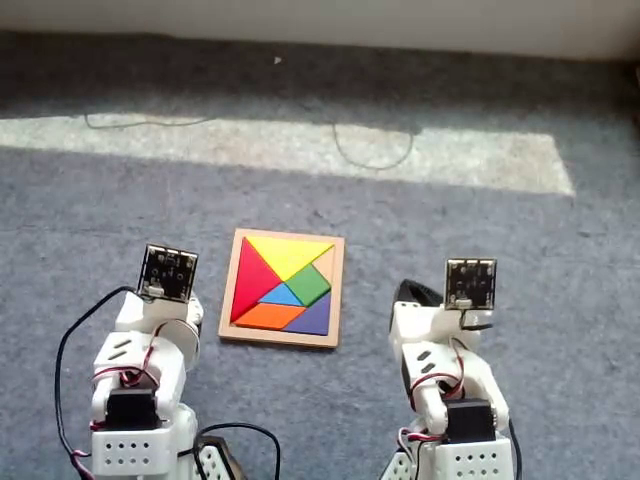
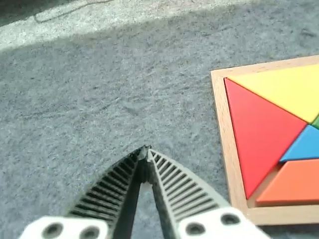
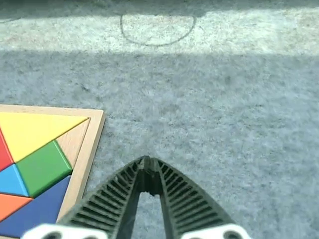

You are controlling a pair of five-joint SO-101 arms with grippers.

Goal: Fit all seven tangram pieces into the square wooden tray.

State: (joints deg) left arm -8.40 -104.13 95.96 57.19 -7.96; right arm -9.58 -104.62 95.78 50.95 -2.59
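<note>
Carpet of grey pile (image 1: 520,260) surrounds the square wooden tray (image 1: 281,339), which lies flat between the two arms with its coloured tangram pieces (image 1: 262,282) inside. A triangular patch of bare wood (image 3: 75,142) shows beside the green square piece (image 3: 42,168). The left gripper (image 2: 146,150) and right gripper (image 3: 148,160) flank the tray, fingertips pressed together on nothing. Thin cable loops (image 1: 372,150) lie on the sunlit strip beyond.
</note>
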